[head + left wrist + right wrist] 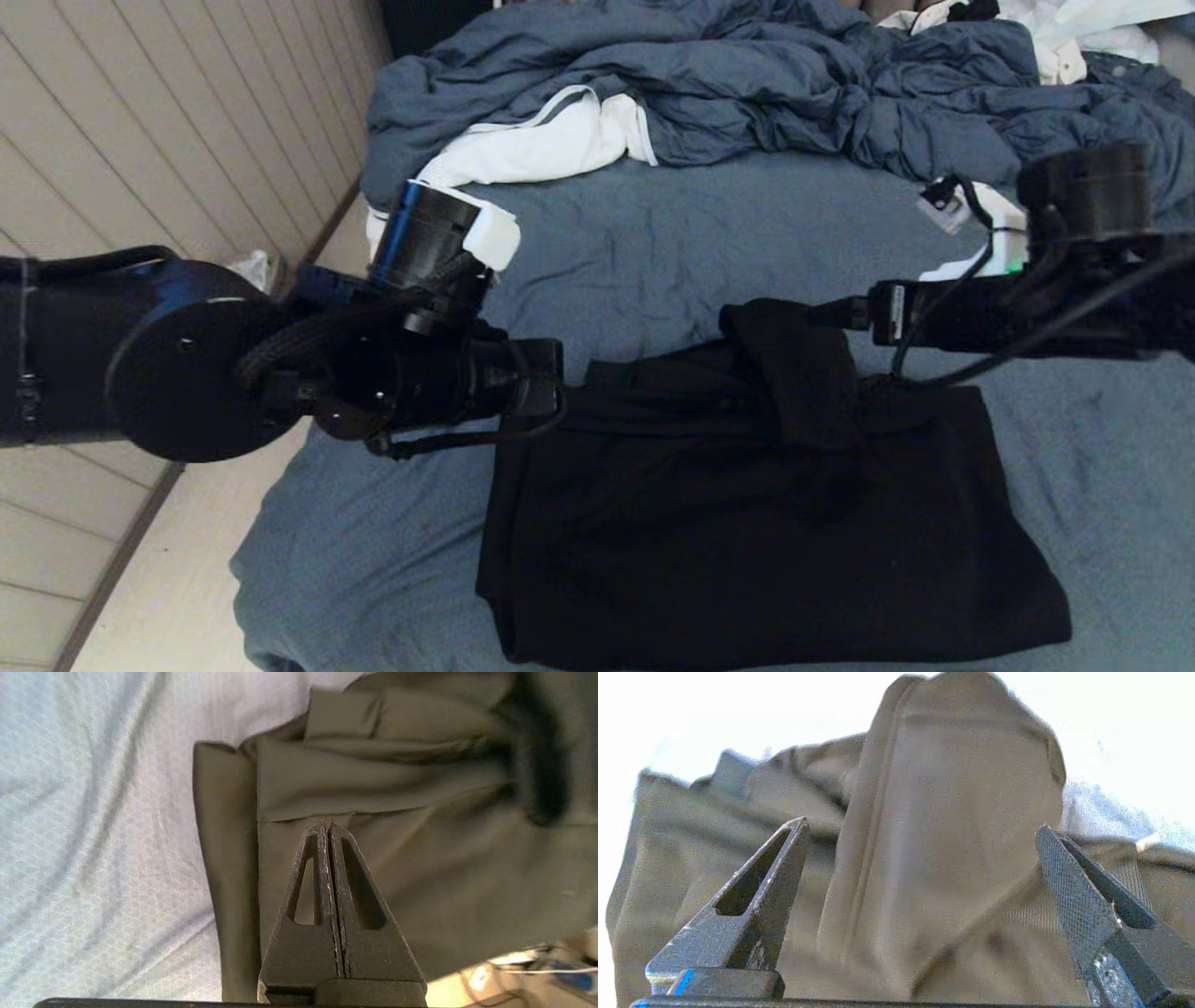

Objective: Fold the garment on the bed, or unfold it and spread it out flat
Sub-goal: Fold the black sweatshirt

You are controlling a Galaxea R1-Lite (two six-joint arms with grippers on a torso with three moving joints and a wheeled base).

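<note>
The black garment [747, 504] lies on the bed [653, 233] folded into a rough rectangle. A narrow folded flap [794, 373] humps up at its far edge. My left gripper [558, 383] comes in from the left over the garment's far left corner. In the left wrist view this left gripper [327, 826] is shut just above the cloth [444, 858], with nothing between its fingers. My right gripper [922, 830] reaches in from the right and stands wide open. The raised flap [952, 812] sits between and beyond its fingers [784, 858], which do not pinch it.
A rumpled blue-grey duvet [747, 84] is heaped along the far side of the bed. A white cloth with grey trim [551, 140] lies on its left end. More white cloth [1074, 37] lies at the far right. The bed's left edge drops to the floor [187, 579].
</note>
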